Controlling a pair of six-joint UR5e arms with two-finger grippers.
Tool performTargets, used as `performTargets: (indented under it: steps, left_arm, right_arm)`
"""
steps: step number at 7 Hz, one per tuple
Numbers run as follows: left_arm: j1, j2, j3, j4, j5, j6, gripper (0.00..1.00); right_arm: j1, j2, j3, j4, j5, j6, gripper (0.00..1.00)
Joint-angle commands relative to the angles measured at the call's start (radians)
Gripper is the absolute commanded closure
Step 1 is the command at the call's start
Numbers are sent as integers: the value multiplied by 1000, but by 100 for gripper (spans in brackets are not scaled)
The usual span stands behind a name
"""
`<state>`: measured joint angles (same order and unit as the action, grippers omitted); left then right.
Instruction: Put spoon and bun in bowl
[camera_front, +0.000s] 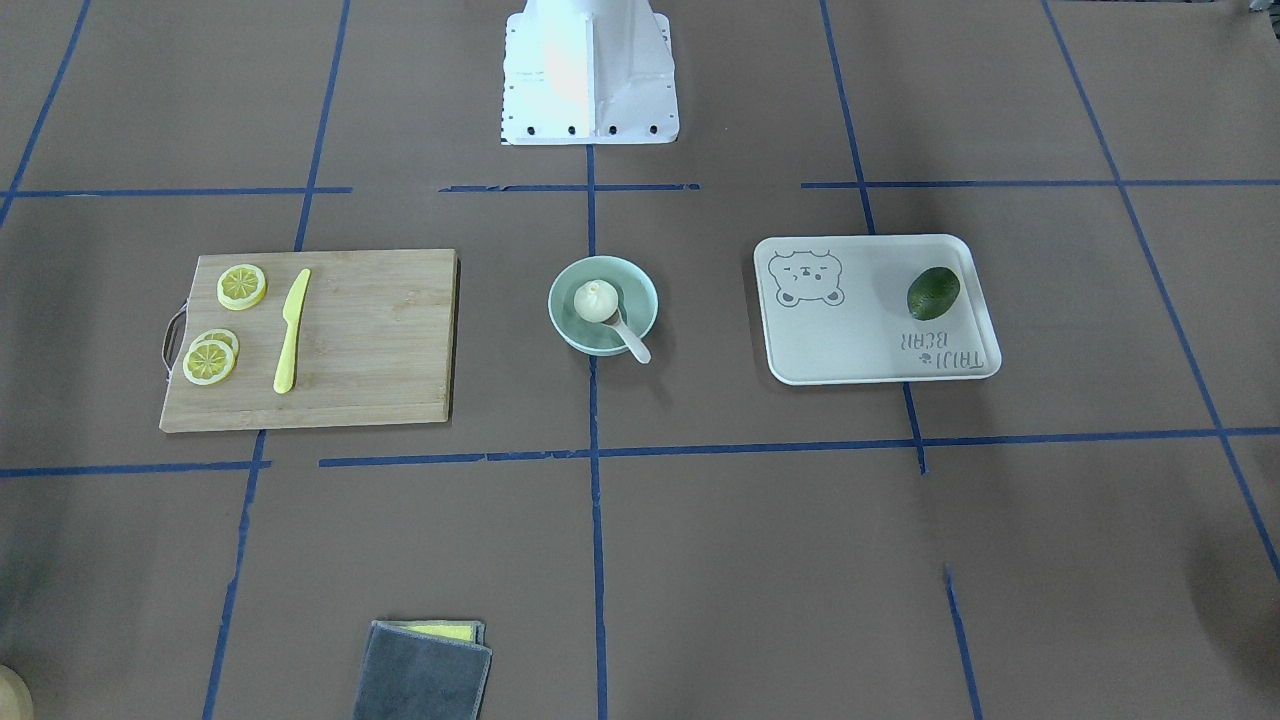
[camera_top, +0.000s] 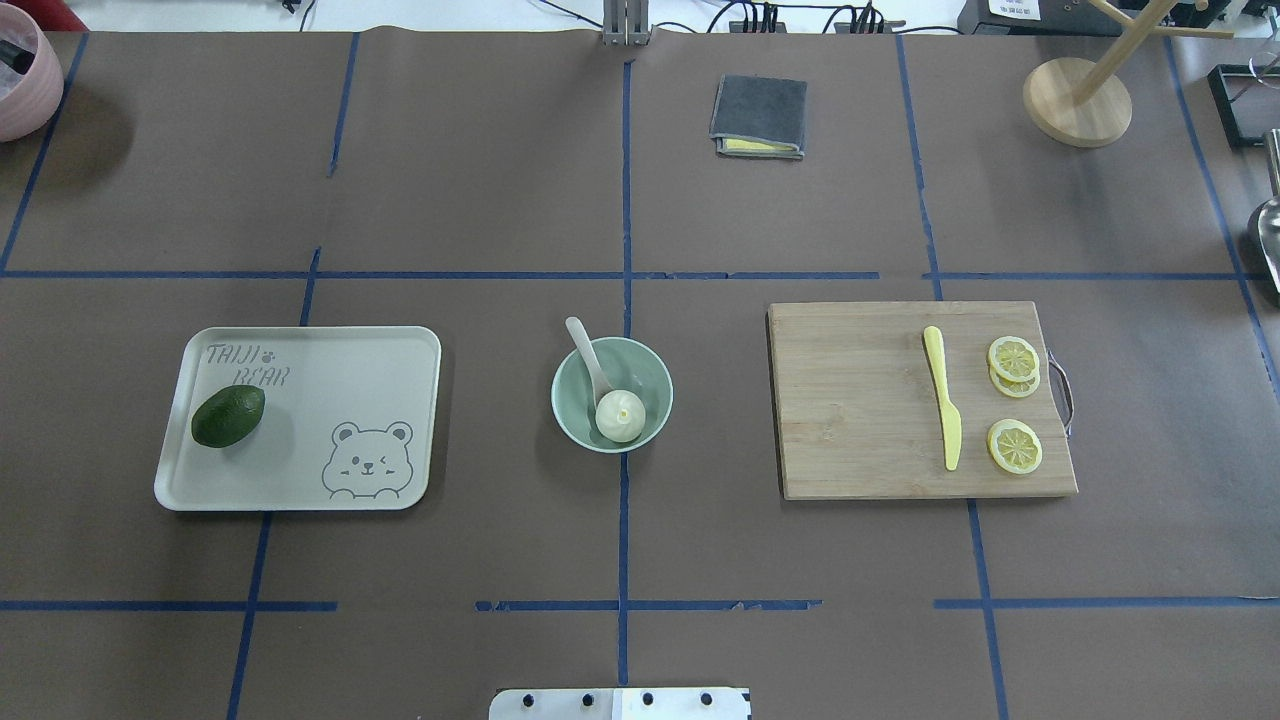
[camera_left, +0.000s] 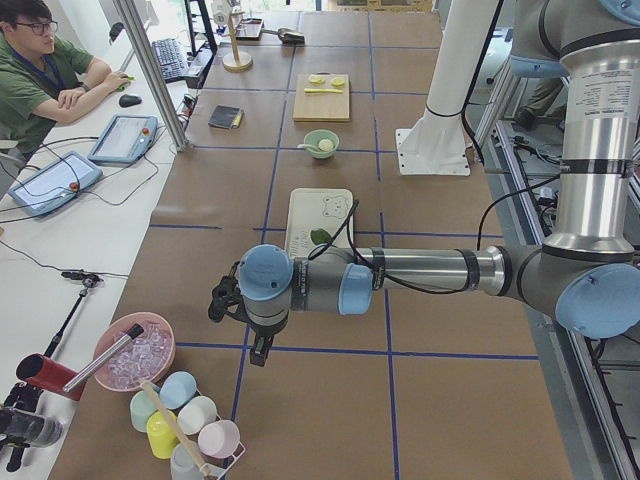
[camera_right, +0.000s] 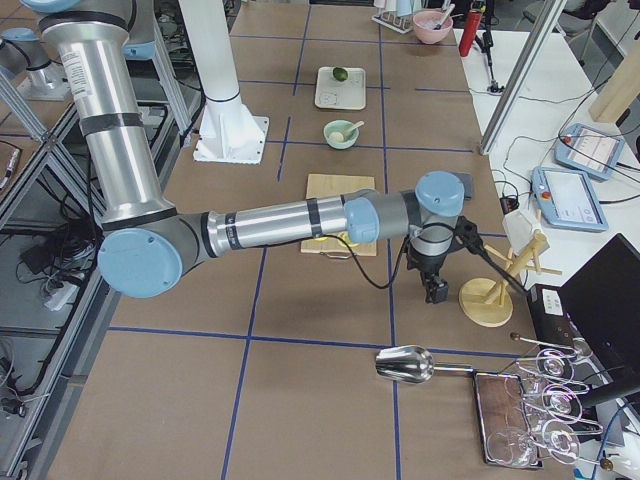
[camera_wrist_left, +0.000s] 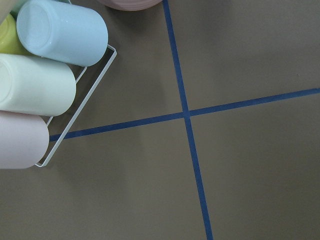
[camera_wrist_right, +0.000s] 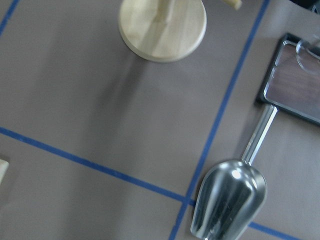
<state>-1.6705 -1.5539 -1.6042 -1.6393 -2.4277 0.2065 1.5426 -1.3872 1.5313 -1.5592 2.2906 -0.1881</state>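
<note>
The pale mint-green bowl stands at the table's middle. The white pleated bun sits inside it. The off-white spoon rests with its scoop in the bowl and its handle over the rim. The bowl also shows small in the side views. My left gripper hangs far off at the table's left end. My right gripper hangs far off at the right end. Both show only in side views, and both are open.
A wooden cutting board holds a yellow knife and lemon slices. A tray holds an avocado. A grey cloth, a wooden stand, a metal scoop and a cup rack lie at the edges.
</note>
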Motion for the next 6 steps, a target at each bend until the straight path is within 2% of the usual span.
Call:
performTargets:
  steps: [1, 2, 6]
  left_arm:
    - [0, 0, -8, -4, -2, 1, 0]
    - [0, 0, -10, -2, -2, 1, 0]
    - [3, 3, -17, 0, -2, 1, 0]
  right_arm:
    - [62, -148, -19, 77, -7, 16, 0]
    - [86, -162, -13, 150, 7, 18, 0]
    - [85, -212, -19, 243, 26, 13, 0]
